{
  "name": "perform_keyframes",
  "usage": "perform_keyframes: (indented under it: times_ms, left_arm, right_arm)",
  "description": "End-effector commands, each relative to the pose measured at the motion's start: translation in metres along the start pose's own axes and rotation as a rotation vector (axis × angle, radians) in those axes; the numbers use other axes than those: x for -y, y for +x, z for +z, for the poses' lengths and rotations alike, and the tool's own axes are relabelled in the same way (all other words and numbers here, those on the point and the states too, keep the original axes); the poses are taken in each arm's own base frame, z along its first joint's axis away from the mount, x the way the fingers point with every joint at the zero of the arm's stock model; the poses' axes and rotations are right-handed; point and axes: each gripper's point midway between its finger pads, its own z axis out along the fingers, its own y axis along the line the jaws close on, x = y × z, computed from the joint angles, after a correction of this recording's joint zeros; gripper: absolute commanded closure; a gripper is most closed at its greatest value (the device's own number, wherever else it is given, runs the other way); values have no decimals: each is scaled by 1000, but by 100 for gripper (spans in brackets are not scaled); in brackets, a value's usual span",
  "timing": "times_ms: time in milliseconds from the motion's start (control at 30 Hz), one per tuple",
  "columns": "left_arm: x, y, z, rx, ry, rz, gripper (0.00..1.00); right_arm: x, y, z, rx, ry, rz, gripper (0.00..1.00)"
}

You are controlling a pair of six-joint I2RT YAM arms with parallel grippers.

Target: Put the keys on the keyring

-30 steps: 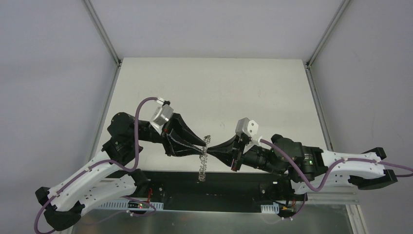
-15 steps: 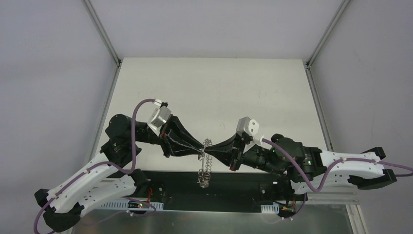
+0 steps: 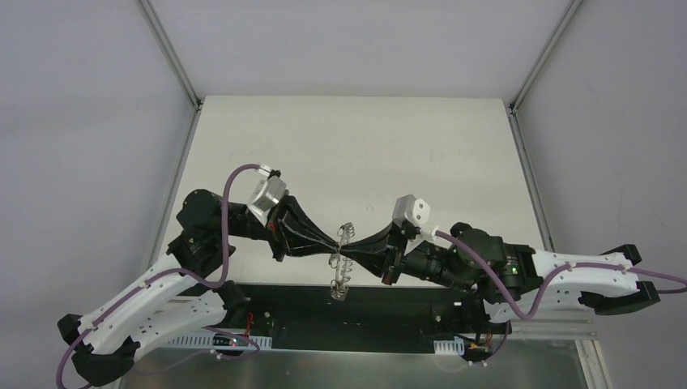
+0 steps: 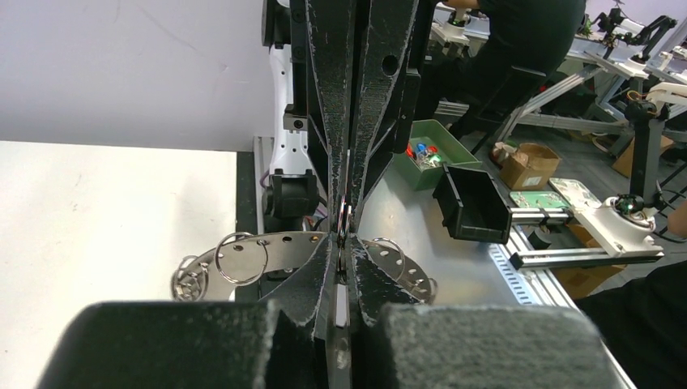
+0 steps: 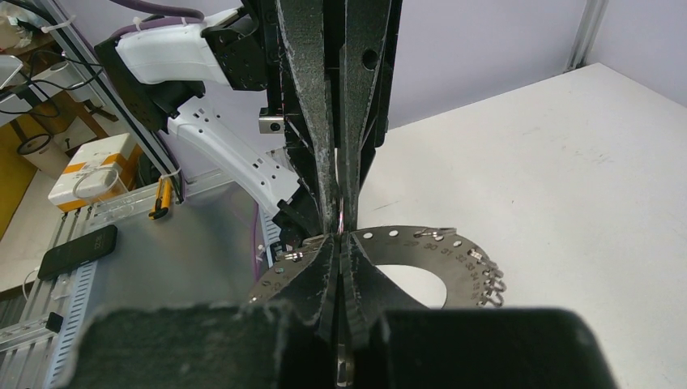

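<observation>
The keyring is a flat silvery disc with a wide hole and small wire loops round its rim. It hangs edge-on between the two arms, above the table's near edge. My left gripper and right gripper meet tip to tip at its upper part, both shut. In the left wrist view the left gripper pinches a small wire loop of the keyring. In the right wrist view the right gripper is shut at the keyring rim. The keys are hidden.
The white table stretches behind the arms, walled on both sides. A black strip and metal plate run below the hanging disc. Off the table stand a green bin, a black box and a phone.
My left gripper has closed onto the keyring's top beside the right gripper's tips. The hanging disc swung and turned slightly. The right arm has barely moved.
</observation>
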Motion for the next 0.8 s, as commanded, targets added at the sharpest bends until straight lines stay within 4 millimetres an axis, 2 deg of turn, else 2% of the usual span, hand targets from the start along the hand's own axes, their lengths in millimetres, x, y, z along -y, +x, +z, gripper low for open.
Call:
perform_keyframes:
  times_ms: [0,267,333,567,767]
  left_arm:
    - [2,-7,2,18,11,36,100]
    - [-16,-7,6,20,-67,-12,100]
    - [-19,-6,6,9,-80,-25,100]
    - [-31,9,4,-57,-146,-94,100]
    - [-36,29,2,-151,-163,-161,100]
  right_arm:
    - [-6,-50,-2,140,-16,49,100]
    - [-1,-42,-5,106,7,40,100]
    - [4,-33,-8,66,27,24,100]
    - [29,-11,-31,-31,118,-24,79]
    - [42,2,-52,-117,152,-64,59]
